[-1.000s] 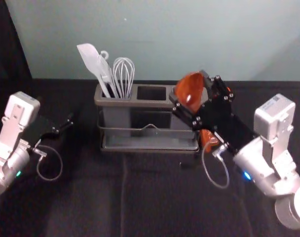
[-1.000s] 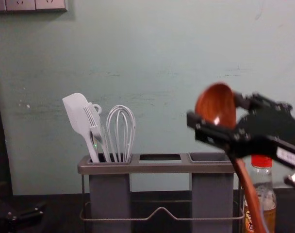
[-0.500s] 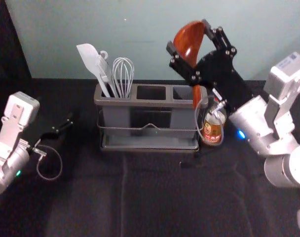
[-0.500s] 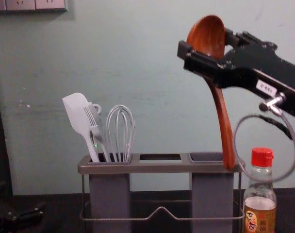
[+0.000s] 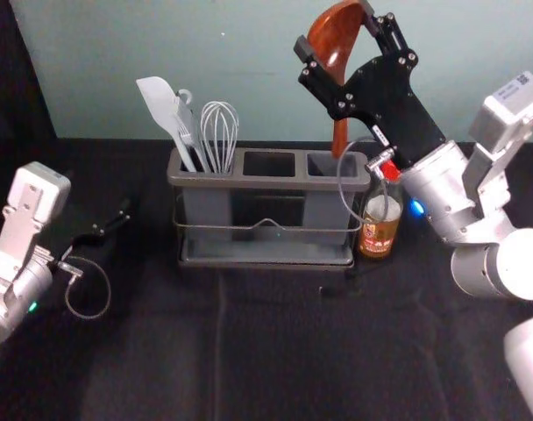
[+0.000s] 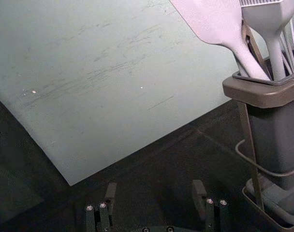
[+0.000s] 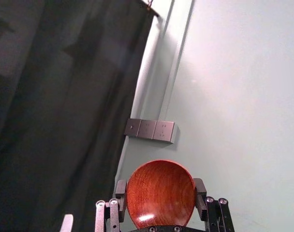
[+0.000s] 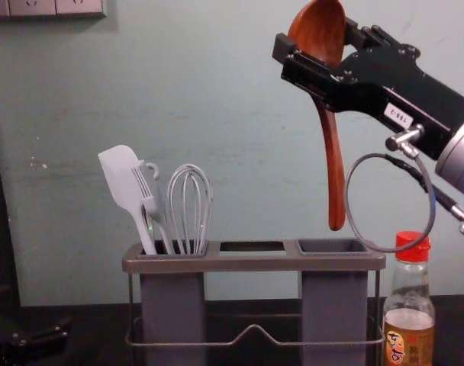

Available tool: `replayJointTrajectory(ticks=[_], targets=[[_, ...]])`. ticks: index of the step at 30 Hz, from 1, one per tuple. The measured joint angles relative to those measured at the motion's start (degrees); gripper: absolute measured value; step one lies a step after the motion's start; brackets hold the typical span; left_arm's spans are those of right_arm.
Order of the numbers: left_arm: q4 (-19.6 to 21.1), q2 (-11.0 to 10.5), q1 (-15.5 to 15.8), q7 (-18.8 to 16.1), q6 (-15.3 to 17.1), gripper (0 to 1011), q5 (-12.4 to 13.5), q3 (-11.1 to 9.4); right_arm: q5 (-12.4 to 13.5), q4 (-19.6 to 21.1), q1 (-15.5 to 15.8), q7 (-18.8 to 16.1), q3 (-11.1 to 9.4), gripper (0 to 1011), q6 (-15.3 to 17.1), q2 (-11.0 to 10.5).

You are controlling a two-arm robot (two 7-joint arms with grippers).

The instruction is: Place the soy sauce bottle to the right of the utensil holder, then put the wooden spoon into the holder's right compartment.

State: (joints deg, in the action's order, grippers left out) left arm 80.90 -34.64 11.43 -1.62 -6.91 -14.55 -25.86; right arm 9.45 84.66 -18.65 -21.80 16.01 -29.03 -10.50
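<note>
My right gripper (image 5: 334,60) is raised above the right end of the utensil holder (image 5: 268,182), shut on the bowl of the wooden spoon (image 5: 334,39). In the chest view the spoon (image 8: 333,152) hangs handle down, its tip above the right compartment (image 8: 333,246) and apart from it. In the right wrist view the spoon's bowl (image 7: 160,193) is between the fingers of my right gripper (image 7: 160,195). The soy sauce bottle (image 5: 380,223) stands upright just right of the holder. My left gripper (image 5: 124,217) is parked at the left; in its wrist view the left gripper (image 6: 154,193) is open.
A white spatula (image 8: 127,185), a fork-shaped utensil and a whisk (image 8: 190,206) stand in the holder's left compartment. The wall rises behind the dark-covered table (image 5: 275,342). A cable loop (image 8: 354,229) hangs from my right arm near the bottle's cap.
My right gripper has risen with the spoon, which now hangs more upright, its handle tip above the holder's right end instead of in front of it. The left arm has stayed still.
</note>
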Motion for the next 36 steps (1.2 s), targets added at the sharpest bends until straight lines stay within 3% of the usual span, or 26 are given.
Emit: replayJointTrajectory(ticks=[8, 36], targets=[[0.0, 0.0, 0.0, 0.0, 0.0, 1000, 0.0, 0.0, 2.85, -7.5, -1.77, -2.79, -0.6, 838, -8.47, 1.95], [0.0, 0.0, 0.0, 0.0, 0.0, 1000, 0.0, 0.0, 5.71, -15.64, 0.13, -7.08, -2.38, 837, -13.09, 3.91]])
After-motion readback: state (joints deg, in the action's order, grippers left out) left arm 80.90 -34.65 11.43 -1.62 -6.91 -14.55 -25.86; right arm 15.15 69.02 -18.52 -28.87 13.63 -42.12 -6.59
